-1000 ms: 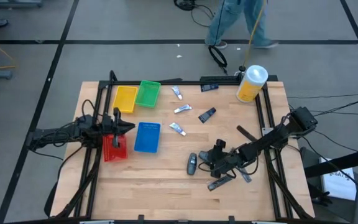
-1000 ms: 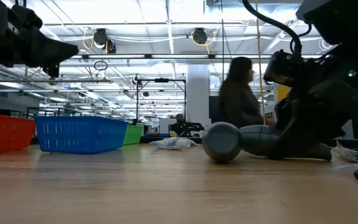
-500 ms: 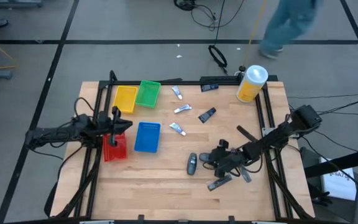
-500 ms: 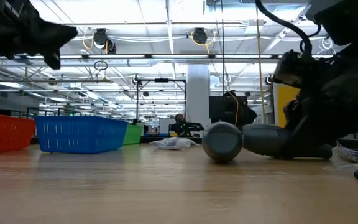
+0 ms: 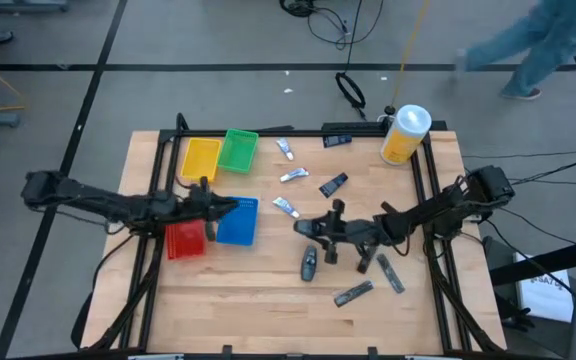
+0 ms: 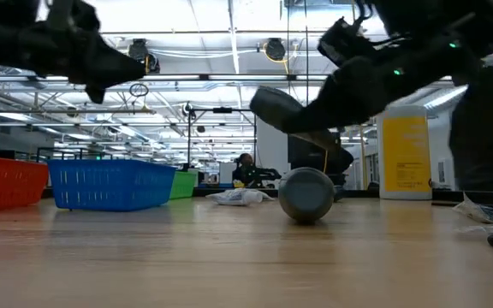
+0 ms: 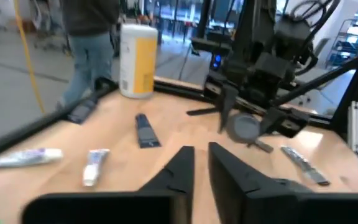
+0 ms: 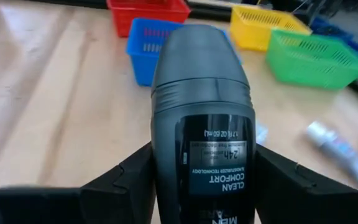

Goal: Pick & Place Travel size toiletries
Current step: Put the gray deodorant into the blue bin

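Note:
My right gripper (image 5: 320,228) reaches in from the table's right and is shut on a dark grey roll-on bottle (image 5: 305,227), which the low view shows in the air (image 6: 282,109). A second dark rounded bottle (image 5: 309,262) lies on its side on the table below. Three white tubes (image 5: 294,176) and several flat dark pieces (image 5: 334,184) lie on the wood farther back and to the right. My left gripper (image 5: 230,207) is shut and hovers at the blue tray (image 5: 236,225), touching nothing. My right gripper pinches the dark roll-on bottle by its labelled body (image 8: 204,180), one finger (image 8: 123,180) on each flank. The fingers come about level from the table's right and lie along the bottle. The bottle is lifted clear, and its rounded cap (image 8: 197,53) points toward the table's left.
Red (image 5: 185,240), yellow (image 5: 202,158) and green (image 5: 238,150) trays sit at the left beside the blue one. A big yellow container with a white lid (image 5: 405,134) stands at the far right corner. Black frame rails run along both sides. A person walks beyond the far edge.
My right gripper has risen from the table and moved toward the left and far edges, carrying the dark roll-on bottle from the wood into the air. My left gripper has moved right, from above the red tray to the blue tray.

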